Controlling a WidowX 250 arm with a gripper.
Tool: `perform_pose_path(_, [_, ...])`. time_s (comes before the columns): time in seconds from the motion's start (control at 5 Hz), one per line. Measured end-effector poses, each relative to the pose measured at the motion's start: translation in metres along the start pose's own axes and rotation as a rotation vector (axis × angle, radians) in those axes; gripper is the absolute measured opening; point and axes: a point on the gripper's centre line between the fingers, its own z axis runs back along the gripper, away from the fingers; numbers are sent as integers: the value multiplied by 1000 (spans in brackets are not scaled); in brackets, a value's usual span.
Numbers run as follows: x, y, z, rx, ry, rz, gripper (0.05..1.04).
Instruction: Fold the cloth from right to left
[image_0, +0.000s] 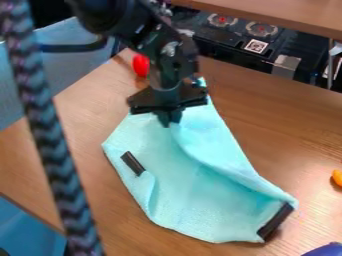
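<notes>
Hand (169, 119) w/ cloth (190, 195) on tbl (87, 120).

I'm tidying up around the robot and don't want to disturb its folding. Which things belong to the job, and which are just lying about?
For the job:
- light-blue cloth
- black gripper, at the cloth

Lying about:
- red object
- orange object
- blue object

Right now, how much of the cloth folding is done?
Not much, I think. Done: a loose ridge runs down the cloth, maybe a fold starting. In hand: the claw is at the cloth's upper part, but I can't tell if it grips. Left: the right side, with its dark strip, probably must come over leftward and lie flat.
</notes>
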Motion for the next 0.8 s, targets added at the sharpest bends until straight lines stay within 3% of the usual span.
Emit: perform_pose_path(0.8, [-17,43,17,3,32,12,56])
